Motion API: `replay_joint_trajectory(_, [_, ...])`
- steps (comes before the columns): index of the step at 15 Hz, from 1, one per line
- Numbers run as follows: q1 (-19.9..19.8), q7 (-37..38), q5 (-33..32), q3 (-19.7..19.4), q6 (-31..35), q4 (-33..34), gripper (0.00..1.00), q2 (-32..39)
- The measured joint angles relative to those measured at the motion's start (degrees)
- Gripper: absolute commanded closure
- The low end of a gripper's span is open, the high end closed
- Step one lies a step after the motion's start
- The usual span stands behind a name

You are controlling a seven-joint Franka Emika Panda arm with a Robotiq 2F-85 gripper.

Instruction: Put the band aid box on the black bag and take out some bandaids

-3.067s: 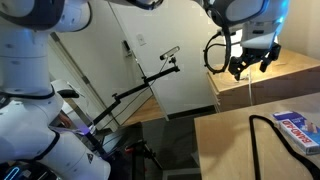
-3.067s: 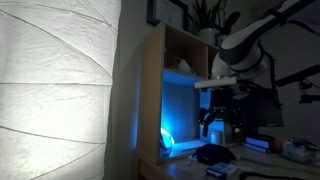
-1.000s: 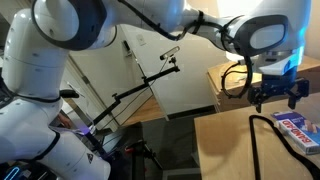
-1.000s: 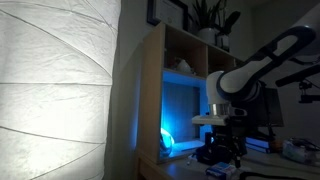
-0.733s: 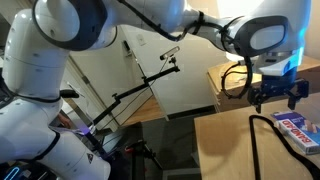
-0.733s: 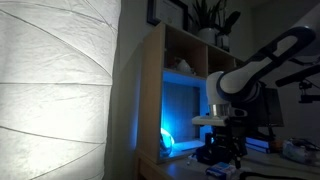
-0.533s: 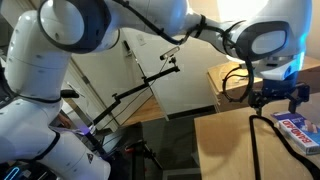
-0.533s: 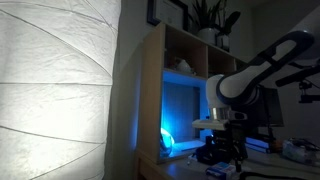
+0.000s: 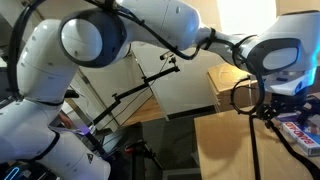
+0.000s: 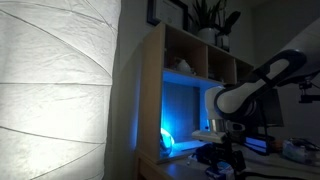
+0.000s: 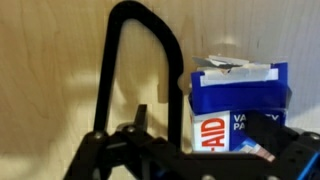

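The band aid box (image 11: pixel 240 105) is blue with red and white lettering and lies flat on the wooden table (image 11: pixel 50 90). Its far end flap stands open. It also shows in an exterior view (image 9: pixel 303 130), partly hidden by my wrist. My gripper (image 11: pixel 212 138) is low over the box, open, with one finger inside the strap loop and the other over the box and not closed on it. It also shows in both exterior views (image 9: pixel 283 108) (image 10: pixel 222 152). A black strap loop (image 11: pixel 140 60) lies just left of the box. The black bag's body is not clearly visible.
A black strap or cable (image 9: pixel 254 145) runs across the wooden table (image 9: pixel 225 150). A wooden shelf unit (image 10: pixel 185 70) with blue light and a plant on top stands behind. A large white lamp shade (image 10: pixel 60 90) fills one side of an exterior view.
My arm has moved down and toward the band aid box, so the gripper now sits low over it. The box and the strap have not moved.
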Motion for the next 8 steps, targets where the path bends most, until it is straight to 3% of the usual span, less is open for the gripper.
replay_joint_trajectory(8, [-1.5, 0.0, 0.0, -0.1, 0.0, 2.5, 0.00, -1.3])
